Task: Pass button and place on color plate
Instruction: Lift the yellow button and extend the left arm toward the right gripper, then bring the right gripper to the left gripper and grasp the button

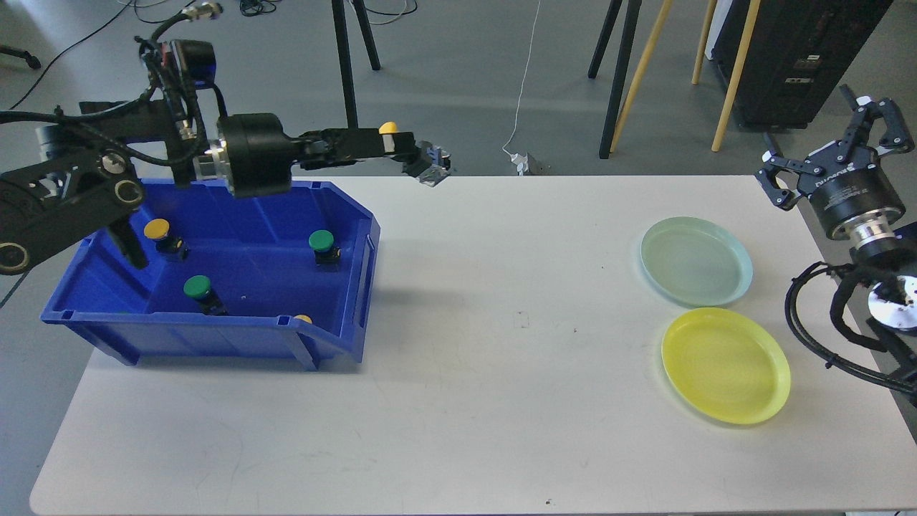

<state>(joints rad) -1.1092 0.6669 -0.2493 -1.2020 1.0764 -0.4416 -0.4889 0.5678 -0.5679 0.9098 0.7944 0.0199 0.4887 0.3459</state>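
Note:
My left gripper (401,143) is raised above the far right corner of the blue bin (362,287) and is shut on a yellow button (387,128), held over the table's back edge. In the bin lie a yellow button (156,229), two green buttons (321,241) (195,287) and a half-hidden yellow one (302,318). A pale green plate (695,259) and a yellow plate (725,364) lie at the table's right. My right gripper (824,143) is open and empty, raised beyond the green plate at the far right.
The white table (466,373) carries only the bin at the left and the two plates at the right. Stand legs and cables are on the floor behind the table. A black cabinet (802,50) stands at the back right.

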